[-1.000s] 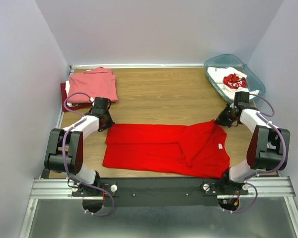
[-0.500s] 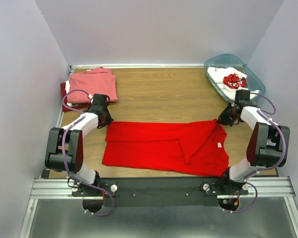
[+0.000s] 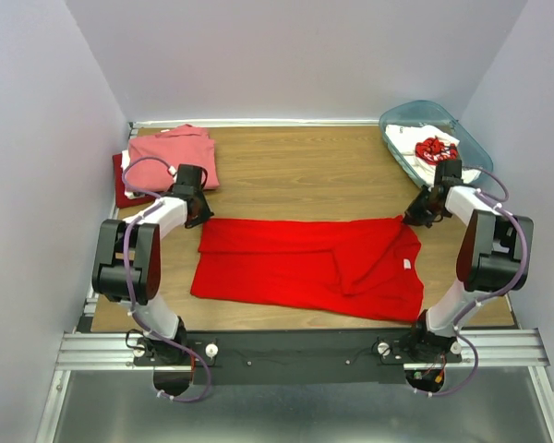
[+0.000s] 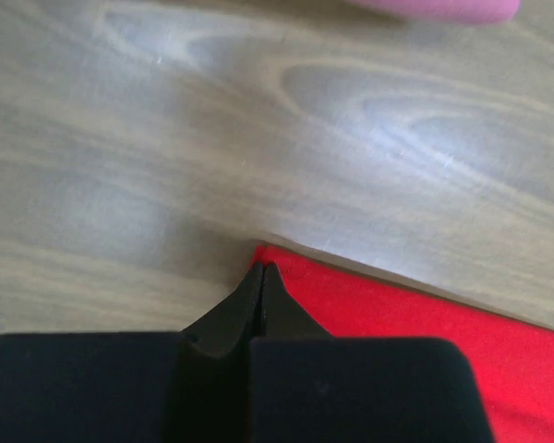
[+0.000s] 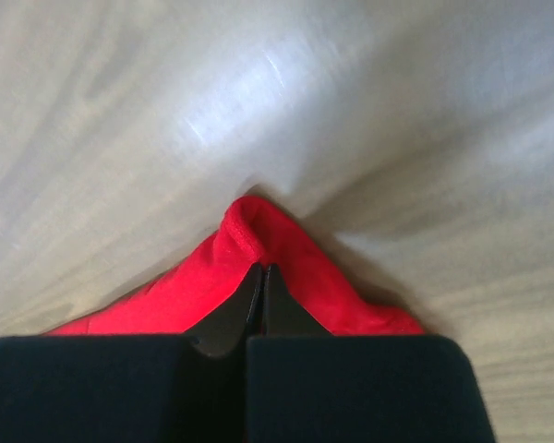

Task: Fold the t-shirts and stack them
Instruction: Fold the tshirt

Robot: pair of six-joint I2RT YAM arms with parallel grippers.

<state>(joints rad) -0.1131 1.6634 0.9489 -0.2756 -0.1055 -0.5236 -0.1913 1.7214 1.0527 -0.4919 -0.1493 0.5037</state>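
Note:
The bright red t-shirt point(image 3: 305, 266) lies stretched wide across the near half of the table, with a small white label near its right side. My left gripper point(image 3: 201, 221) is shut on its far left corner point(image 4: 286, 277). My right gripper point(image 3: 412, 220) is shut on its far right corner point(image 5: 258, 235). A folded salmon-pink shirt point(image 3: 174, 157) lies on a darker red shirt point(image 3: 122, 177) at the far left. A white shirt with red print point(image 3: 430, 148) sits in the bin.
The translucent teal bin point(image 3: 471, 148) stands at the far right corner. Grey walls close in the table on the left, back and right. Bare wood point(image 3: 305, 175) shows between the stack and the bin.
Both grippers have moved away from the arm bases with the shirt's far corners, pulling the far edge back and straighter. The shirt's left end has shifted with them.

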